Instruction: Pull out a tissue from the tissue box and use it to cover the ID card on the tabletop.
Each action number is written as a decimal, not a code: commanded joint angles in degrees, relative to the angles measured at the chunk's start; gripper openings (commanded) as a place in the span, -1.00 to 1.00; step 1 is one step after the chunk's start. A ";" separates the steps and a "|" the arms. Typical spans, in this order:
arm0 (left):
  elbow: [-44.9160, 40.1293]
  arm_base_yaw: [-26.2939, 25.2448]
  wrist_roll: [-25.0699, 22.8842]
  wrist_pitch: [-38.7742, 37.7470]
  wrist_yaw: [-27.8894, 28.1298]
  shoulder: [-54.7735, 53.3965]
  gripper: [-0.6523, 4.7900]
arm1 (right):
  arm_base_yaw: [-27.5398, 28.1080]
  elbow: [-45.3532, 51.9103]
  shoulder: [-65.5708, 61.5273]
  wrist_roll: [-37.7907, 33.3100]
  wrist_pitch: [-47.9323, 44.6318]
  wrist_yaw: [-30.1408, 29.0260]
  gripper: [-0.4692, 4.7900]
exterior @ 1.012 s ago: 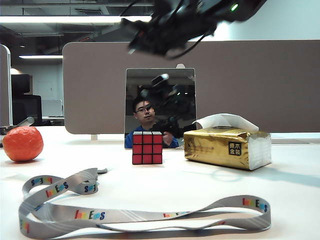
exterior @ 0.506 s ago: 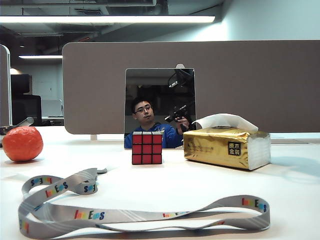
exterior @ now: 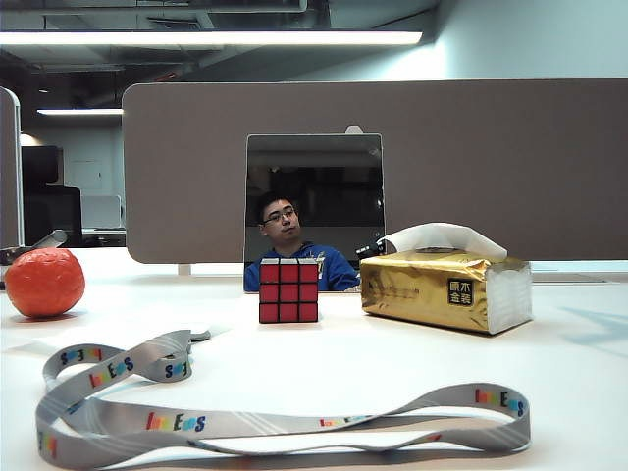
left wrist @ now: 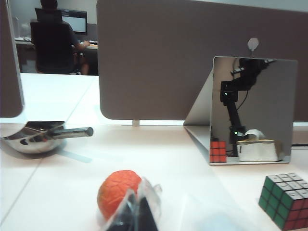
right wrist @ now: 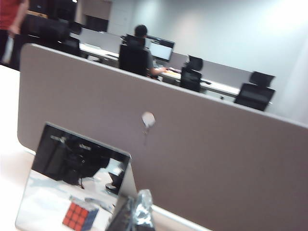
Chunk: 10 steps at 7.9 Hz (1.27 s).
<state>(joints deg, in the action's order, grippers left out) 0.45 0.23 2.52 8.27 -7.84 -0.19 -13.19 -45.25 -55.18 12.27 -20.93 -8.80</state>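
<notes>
Tissue box (exterior: 446,289): gold foil pack sitting on the white table (exterior: 392,358), right of centre in the exterior view, black label facing the camera, white end showing on its right side.
Tissue (exterior: 444,236): white sheet poking up out of the top of the box, arching over it; not pulled out yet.
ID card: not making it out in any view; can't say where it's lying.
Left gripper (left wrist: 136,216): showing at the edge of the left wrist view, fingertips pressed together w/ clear film wrapping on them, clenched on nothing. Hanging low over the table just short of the orange ball (left wrist: 117,191).
Right gripper (right wrist: 136,211): only the wrapped tips peeking into the right wrist view, closed up tight, nothing pinched btwn them. Pointing toward the mirror (right wrist: 77,185) and the grey partition (right wrist: 192,144) behind it.
Exterior view: neither arm showing in it.
Puzzle cube (exterior: 288,290): red face toward the camera, standing in front of the mirror, left of the tissue box and apart from it.
Lanyard (exterior: 245,417): grey strap w/ colourful letters, looping across the near table.
Orange ball, exterior: sitting at far left of the table.
Metal scoop (left wrist: 41,138): lying beyond the ball in the left wrist view.
</notes>
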 commanded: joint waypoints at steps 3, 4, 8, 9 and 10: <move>0.17 0.02 -0.81 0.31 0.11 -0.04 -0.78 | 0.15 27.30 37.64 -3.82 4.55 10.84 -0.83; 0.17 0.02 -0.79 0.33 -0.11 -0.04 -0.78 | 1.64 28.41 46.34 -6.32 16.33 9.25 -0.83; 0.17 0.04 -0.77 0.39 -1.40 -0.04 -0.78 | 1.90 28.61 50.25 -9.33 25.22 4.48 -0.83; 0.17 0.04 -0.77 0.37 -1.40 -0.04 -0.78 | 1.88 29.68 50.69 -9.53 25.07 3.17 -0.83; 0.17 0.04 -0.77 0.37 -1.40 -0.04 -0.78 | 1.88 31.08 52.09 -10.10 24.74 2.62 -0.83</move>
<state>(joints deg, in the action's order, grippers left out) 0.45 0.23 1.96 7.94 -8.95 -0.19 -11.35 -14.72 -4.05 2.94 4.71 -5.58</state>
